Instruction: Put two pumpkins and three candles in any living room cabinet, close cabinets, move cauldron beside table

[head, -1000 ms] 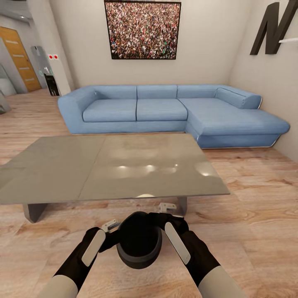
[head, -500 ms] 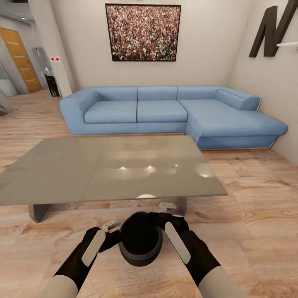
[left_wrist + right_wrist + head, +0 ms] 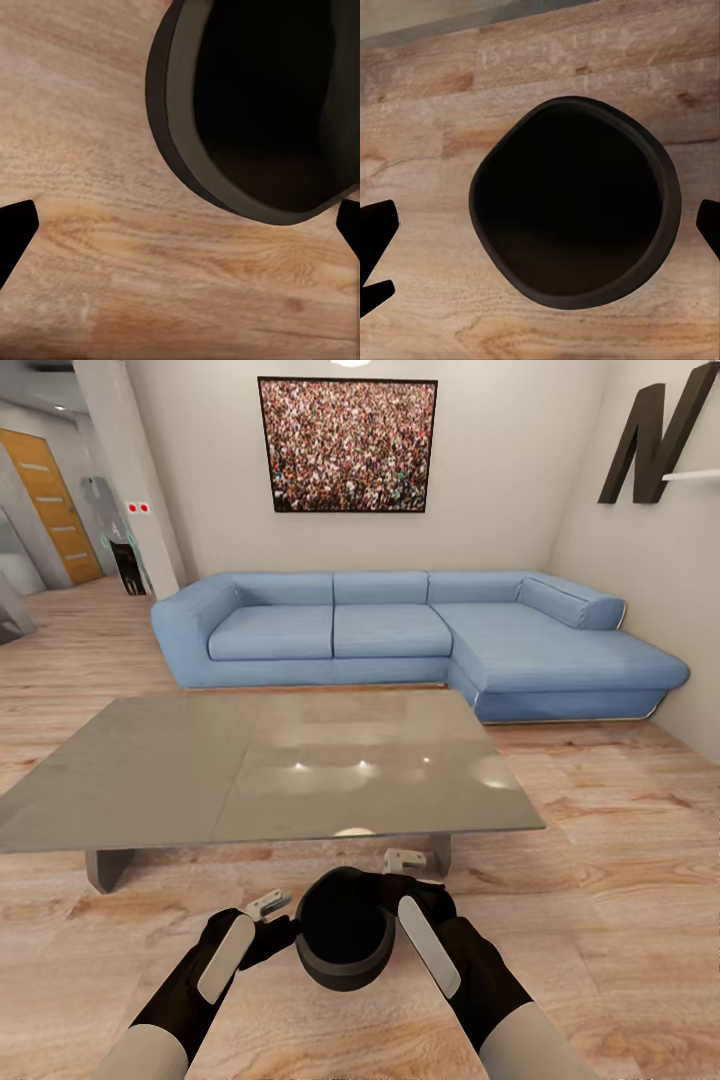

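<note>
Living room, wood floor (image 3: 620, 840) | cauldron (image 3: 343, 940) at 6 o'clock of grey tabletop (image 3: 270, 765), just short of its near edge | flanked by left fingers (image 3: 262, 908) at 9 and right fingers (image 3: 405, 858) at 3, spread wide, gripping nothing | right arm seemingly nearer.

1. Room was evenly bright; a ceiling light (image 3: 350, 363) glowed overhead.
2. Glare spots gleamed on the table (image 3: 150, 780).
3. Wrist views were soft; the cauldron (image 3: 574, 202) interior read pure black.
</note>
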